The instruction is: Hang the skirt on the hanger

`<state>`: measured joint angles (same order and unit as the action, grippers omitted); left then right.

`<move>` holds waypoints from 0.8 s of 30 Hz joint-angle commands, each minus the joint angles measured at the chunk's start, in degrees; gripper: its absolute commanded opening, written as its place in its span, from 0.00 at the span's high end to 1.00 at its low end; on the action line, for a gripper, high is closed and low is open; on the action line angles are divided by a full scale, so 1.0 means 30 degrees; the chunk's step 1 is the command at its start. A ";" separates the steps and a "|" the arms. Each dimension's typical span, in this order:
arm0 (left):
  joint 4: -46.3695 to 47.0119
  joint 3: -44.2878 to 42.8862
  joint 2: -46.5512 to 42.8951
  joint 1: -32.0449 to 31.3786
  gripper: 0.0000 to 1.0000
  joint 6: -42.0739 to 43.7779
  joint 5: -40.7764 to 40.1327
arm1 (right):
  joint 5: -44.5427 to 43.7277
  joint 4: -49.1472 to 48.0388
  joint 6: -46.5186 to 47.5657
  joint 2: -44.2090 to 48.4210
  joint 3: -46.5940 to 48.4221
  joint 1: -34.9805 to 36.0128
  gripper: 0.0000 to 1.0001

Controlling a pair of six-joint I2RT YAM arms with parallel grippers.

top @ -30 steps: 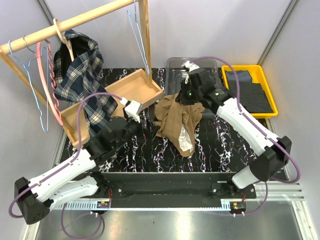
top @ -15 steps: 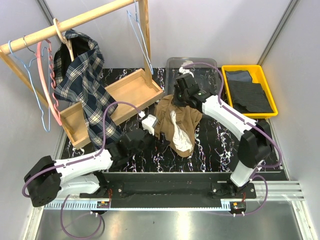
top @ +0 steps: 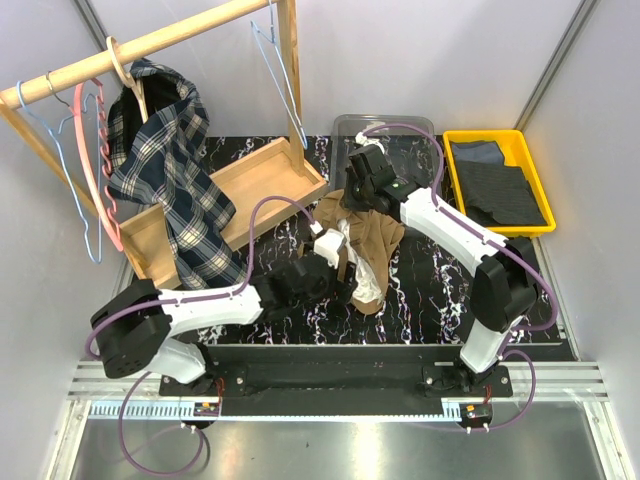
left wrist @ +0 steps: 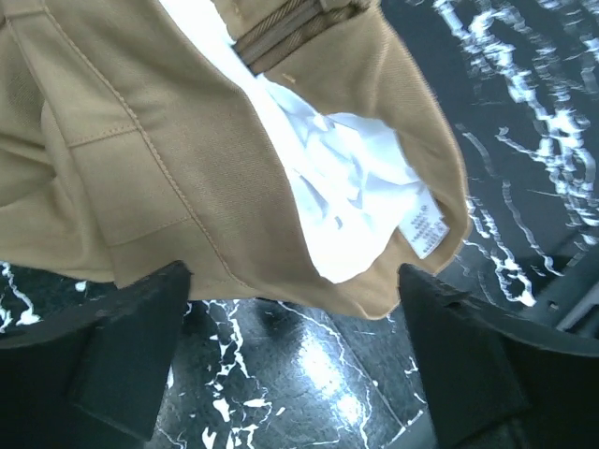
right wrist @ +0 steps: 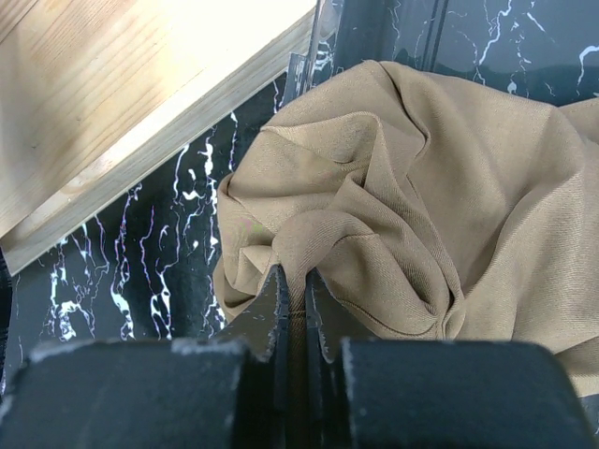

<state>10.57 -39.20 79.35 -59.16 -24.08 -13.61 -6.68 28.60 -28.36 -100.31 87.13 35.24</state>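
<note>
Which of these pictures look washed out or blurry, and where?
Left wrist view: the white lining of the skirt is washed out, the table shows glare, and the near fingers are dark blurs. Right wrist view: the wooden tray is overlit and soft. Top view: evenly lit, sharp.

I see the skirt (top: 368, 252) heaped mid-surface. Behind it, at the far edge, sits a bin (top: 400, 121). Right of that, in the far right corner, a tray (top: 497, 134) holds folded cloth (top: 505, 190). A crate (top: 265, 180) lies far left, under the rail (top: 150, 42) carrying a shirt (top: 165, 170) and the hanger (top: 281, 80).
</note>
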 commanded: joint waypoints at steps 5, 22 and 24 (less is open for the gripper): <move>-0.2058 -0.1143 0.0239 -0.0087 0.65 -0.0120 -0.3727 | -0.1085 -0.0569 0.0400 0.0390 -0.0300 0.0030 0.84; -0.2292 -0.0526 -0.1255 0.0617 1.00 0.0525 -0.3609 | -0.0385 -0.2881 0.3123 0.4459 -0.4636 -0.0147 0.03; -0.2612 -0.0673 -0.1226 0.0646 1.00 0.0554 -0.3697 | -0.0003 -0.3525 0.3677 0.5191 -0.5954 -0.0146 0.01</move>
<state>2.35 -40.71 77.34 -57.69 -23.33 -21.43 -7.79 23.38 -22.13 -90.26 73.73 35.14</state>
